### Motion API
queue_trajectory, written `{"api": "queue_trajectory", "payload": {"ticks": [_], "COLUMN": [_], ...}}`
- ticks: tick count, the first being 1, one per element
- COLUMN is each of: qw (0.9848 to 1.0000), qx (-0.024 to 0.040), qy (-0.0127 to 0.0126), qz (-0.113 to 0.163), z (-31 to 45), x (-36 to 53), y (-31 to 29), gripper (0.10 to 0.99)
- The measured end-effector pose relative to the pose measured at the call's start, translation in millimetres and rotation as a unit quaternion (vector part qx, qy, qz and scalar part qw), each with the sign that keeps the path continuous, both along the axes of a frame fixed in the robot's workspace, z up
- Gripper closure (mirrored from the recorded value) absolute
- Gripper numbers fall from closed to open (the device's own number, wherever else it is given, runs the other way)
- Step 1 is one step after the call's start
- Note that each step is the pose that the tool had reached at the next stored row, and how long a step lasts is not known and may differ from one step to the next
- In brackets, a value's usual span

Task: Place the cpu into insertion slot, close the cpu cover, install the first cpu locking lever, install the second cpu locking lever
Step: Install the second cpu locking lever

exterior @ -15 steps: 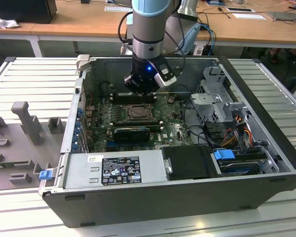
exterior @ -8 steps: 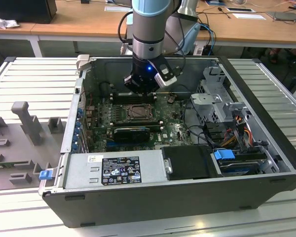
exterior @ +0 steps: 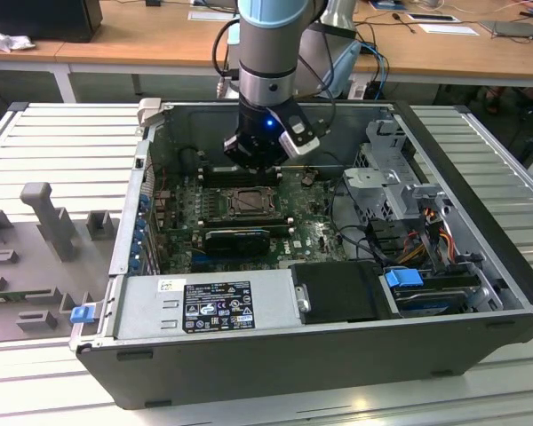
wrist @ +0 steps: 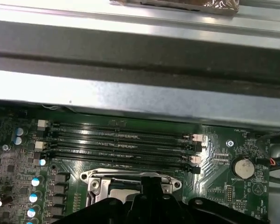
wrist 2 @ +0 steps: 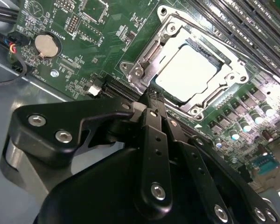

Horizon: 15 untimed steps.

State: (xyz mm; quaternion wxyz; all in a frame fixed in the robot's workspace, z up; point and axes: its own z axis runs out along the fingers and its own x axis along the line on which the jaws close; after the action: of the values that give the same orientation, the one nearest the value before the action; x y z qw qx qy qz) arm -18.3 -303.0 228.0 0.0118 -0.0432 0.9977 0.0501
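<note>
open pc case [exterior: 480, 222] on slatted table [exterior: 53, 142] — coin battery [wrist 2: 45, 45], memory slots [wrist: 121, 140], blue-tabbed drive [exterior: 404, 278].

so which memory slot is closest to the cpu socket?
The last of the long black memory slots, the one running right along the silvery cpu cover in the first wrist view. The other three lie farther off, toward the chassis wall.

Setting: robotics lab or electronics workshop.
- Open desktop computer case [exterior: 338, 355] lying on side on ribbed metal workbench [exterior: 62, 142]; green motherboard [exterior: 311, 235] exposed inside.
- Grey holding fixtures [exterior: 44, 217] at workbench's edge toward exterior view's left.
- Industrial robot arm [exterior: 271, 53] reaching down into case.
- Wooden desks [exterior: 142, 40] behind workbench, carrying papers [exterior: 449, 29] and cables [exterior: 400, 18].
- In both wrist views: memory slots [wrist: 121, 140], coin battery [wrist 2: 45, 45] on motherboard.
</note>
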Motion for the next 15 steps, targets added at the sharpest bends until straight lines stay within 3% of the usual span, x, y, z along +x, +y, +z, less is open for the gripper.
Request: {"api": "queue_trajectory", "payload": {"ticks": [6,15], "qw": [1.0000,1.0000], "qx": [0.0001,0.0001], "qy": [0.0000,0.0000], "qz": [0.000,0.000], "z": [16.7,17.2], "x": [0.0,-0.1], "y": [-0.7,-12.4], "gripper": [0.980,0.980]}}
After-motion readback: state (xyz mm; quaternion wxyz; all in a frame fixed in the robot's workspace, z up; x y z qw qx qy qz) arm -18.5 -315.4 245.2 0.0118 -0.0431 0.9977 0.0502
